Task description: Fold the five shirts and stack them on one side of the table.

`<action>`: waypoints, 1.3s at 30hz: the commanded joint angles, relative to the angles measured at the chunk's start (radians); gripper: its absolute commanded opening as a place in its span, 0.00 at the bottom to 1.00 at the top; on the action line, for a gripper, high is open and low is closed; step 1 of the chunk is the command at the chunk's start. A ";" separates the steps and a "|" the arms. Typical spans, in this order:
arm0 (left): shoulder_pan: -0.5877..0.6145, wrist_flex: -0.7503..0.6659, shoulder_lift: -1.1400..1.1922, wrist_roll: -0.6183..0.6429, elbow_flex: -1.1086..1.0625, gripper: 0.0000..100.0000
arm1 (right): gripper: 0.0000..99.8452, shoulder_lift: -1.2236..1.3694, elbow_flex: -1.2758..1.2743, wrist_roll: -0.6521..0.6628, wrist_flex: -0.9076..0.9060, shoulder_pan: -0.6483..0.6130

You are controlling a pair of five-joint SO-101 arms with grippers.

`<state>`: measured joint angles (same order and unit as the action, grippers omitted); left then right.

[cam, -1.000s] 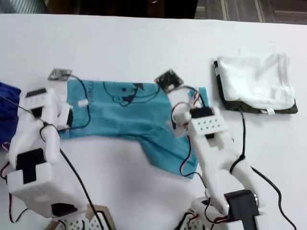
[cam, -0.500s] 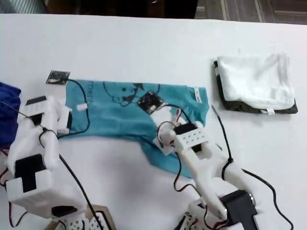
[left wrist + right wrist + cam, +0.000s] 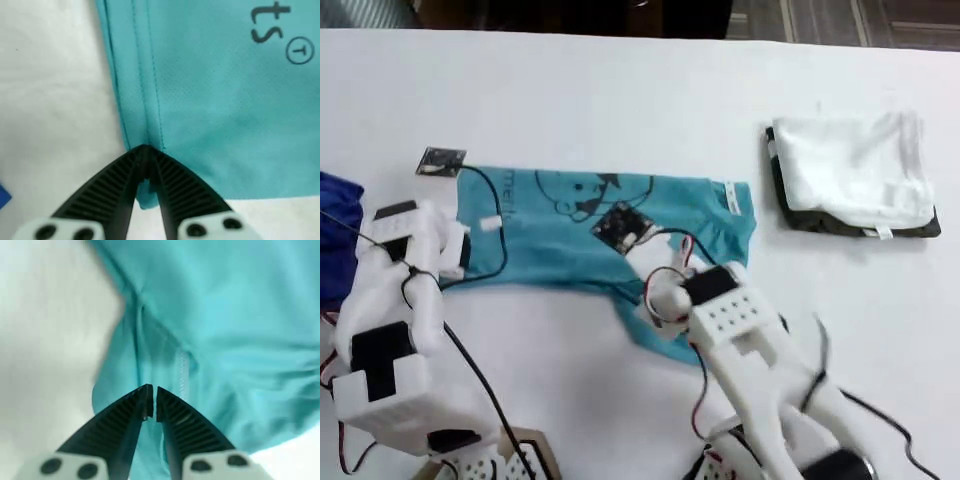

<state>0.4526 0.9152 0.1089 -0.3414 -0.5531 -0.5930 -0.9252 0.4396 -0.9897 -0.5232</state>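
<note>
Pinching the hem of the teal shirt (image 3: pixel 560 240) spread mid-table, the left gripper (image 3: pixel 145 152) is clamped tight. The right gripper (image 3: pixel 151 391) has its jaws together over a mid-shirt crease, catch unclear. Risk: a one-sided pull could bunch the cloth or slip the hem free, well short of the folded stack (image 3: pixel 855 170) beyond.

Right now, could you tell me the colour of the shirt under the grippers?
The shirt is teal with a dark drawing, best seen in the high view.

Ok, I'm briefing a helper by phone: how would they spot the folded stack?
Start at the white table, then go to its right side. The stack lies there: a folded white shirt on a dark one, unlike the teal shirt spread out mid-table.
</note>
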 commanded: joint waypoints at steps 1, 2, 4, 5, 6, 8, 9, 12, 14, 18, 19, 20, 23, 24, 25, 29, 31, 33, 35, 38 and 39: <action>0.018 -0.017 -0.006 0.000 -0.002 0.03 | 0.02 -0.162 0.005 0.000 0.077 0.045; 0.018 -0.017 -0.006 0.000 -0.004 0.03 | 0.02 -0.177 -0.014 0.000 0.113 0.067; 0.018 -0.017 -0.006 0.000 -0.004 0.03 | 0.02 -0.180 -0.057 0.000 0.179 0.111; 0.018 -0.017 -0.006 0.000 -0.004 0.03 | 0.02 -0.174 -0.081 0.000 0.209 0.133; 0.018 -0.017 -0.006 0.000 -0.004 0.03 | 0.02 -0.166 -0.110 0.000 0.237 0.148; 0.018 -0.017 -0.006 0.000 -0.004 0.03 | 0.02 -0.142 -0.161 0.000 0.292 0.168; 0.018 -0.017 -0.006 0.000 -0.004 0.03 | 0.02 -0.128 -0.184 0.000 0.323 0.170; 0.018 -0.017 -0.006 0.000 -0.004 0.03 | 0.02 -0.076 -0.219 0.000 0.409 0.168; 0.018 -0.017 -0.006 0.000 -0.004 0.03 | 0.02 -0.031 -0.221 0.000 0.479 0.170; 0.018 -0.017 -0.006 0.000 -0.004 0.03 | 0.02 0.084 -0.221 0.000 0.647 0.168; 0.018 -0.017 -0.006 0.000 -0.004 0.03 | 0.02 0.119 -0.221 0.000 0.684 0.166; 0.018 -0.017 -0.006 0.000 -0.004 0.03 | 0.02 0.154 -0.221 0.000 0.711 0.165; 0.018 -0.017 -0.006 0.000 -0.004 0.03 | 0.02 0.249 -0.219 0.000 0.753 0.162; 0.018 -0.017 -0.006 0.000 -0.004 0.03 | 0.02 0.268 -0.215 0.000 0.754 0.162; 0.018 -0.017 -0.006 0.000 -0.004 0.03 | 0.02 0.271 -0.203 0.000 0.745 0.162; 0.018 -0.017 -0.006 0.000 -0.004 0.03 | 0.02 0.255 -0.176 0.000 0.664 0.145; 0.018 -0.017 -0.006 0.000 -0.004 0.03 | 0.02 0.249 -0.163 0.000 0.596 0.122; 0.018 -0.017 -0.006 0.000 -0.004 0.03 | 0.02 0.242 -0.147 0.000 0.530 0.088; 0.018 -0.017 -0.006 0.000 -0.004 0.03 | 0.02 0.236 -0.132 0.000 0.472 0.053; 0.017 -0.017 -0.006 0.000 -0.004 0.03 | 0.02 0.216 -0.123 0.000 0.410 0.005; 0.017 -0.017 -0.006 0.000 -0.004 0.03 | 0.02 0.203 -0.123 0.000 0.395 -0.005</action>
<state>0.4526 0.9152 0.1089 -0.3414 -0.5531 -0.3399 -1.0848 0.4396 -0.5447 -0.4956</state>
